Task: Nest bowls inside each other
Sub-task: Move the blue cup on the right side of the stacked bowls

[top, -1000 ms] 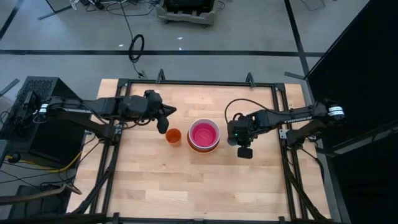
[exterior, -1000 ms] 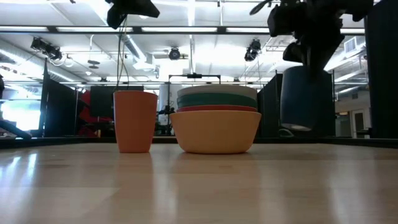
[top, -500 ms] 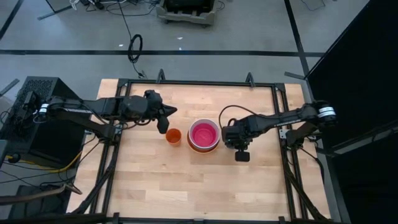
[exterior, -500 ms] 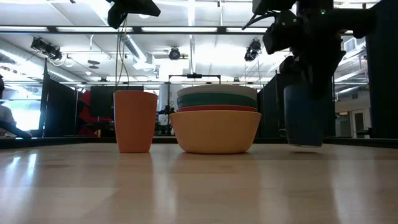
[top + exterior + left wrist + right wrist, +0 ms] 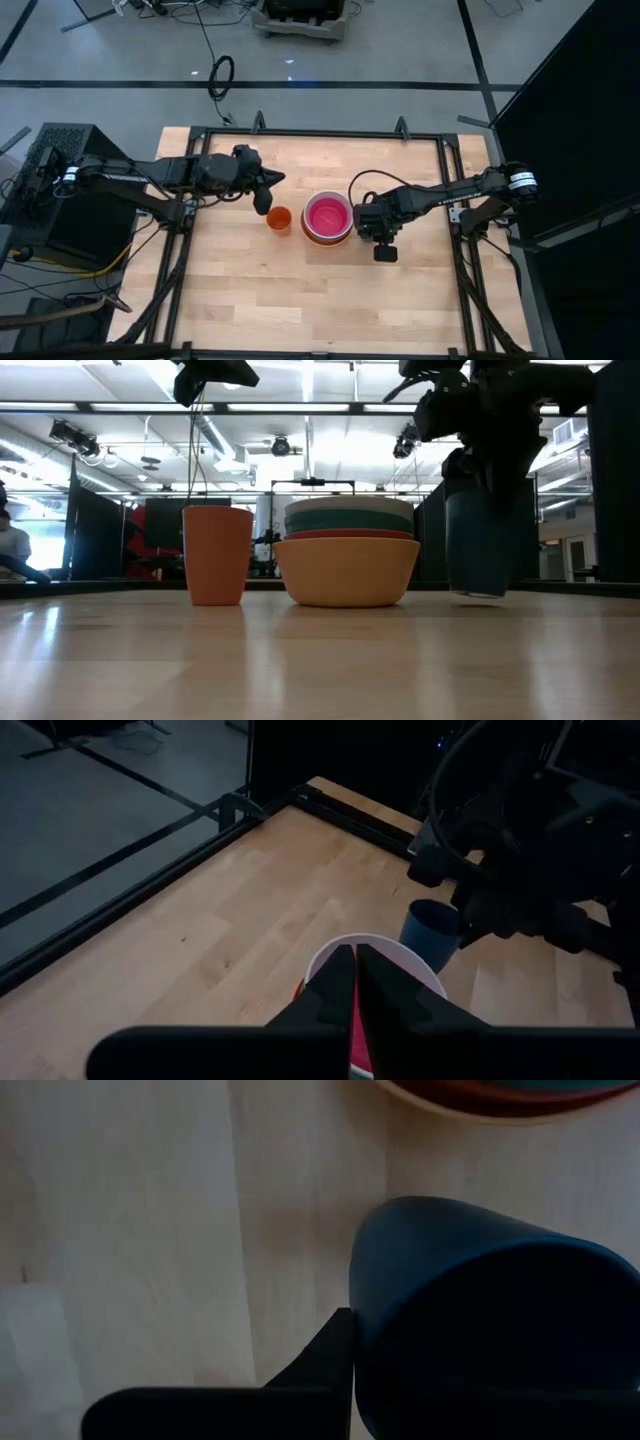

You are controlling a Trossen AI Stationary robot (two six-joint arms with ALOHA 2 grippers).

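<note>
Right tool (image 5: 376,228) clamped on blue cup (image 5: 478,542), bowl stack (image 5: 328,218) at its 9 o'clock. Left tool (image 5: 265,196) fingers together, stack at its 4 o'clock.

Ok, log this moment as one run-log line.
bowls: nested in one stack | left gripper: shut, above orange cup | right gripper: shut on dark blue cup, beside stack

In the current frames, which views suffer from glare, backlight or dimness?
Low view: bright ceiling lights backlight the scene, so the right gripper and dark blue cup read as near silhouettes. Left wrist view: dim, the right arm almost black. Right wrist view: the cup fills the lower right, soft. High view: evenly lit.
</note>
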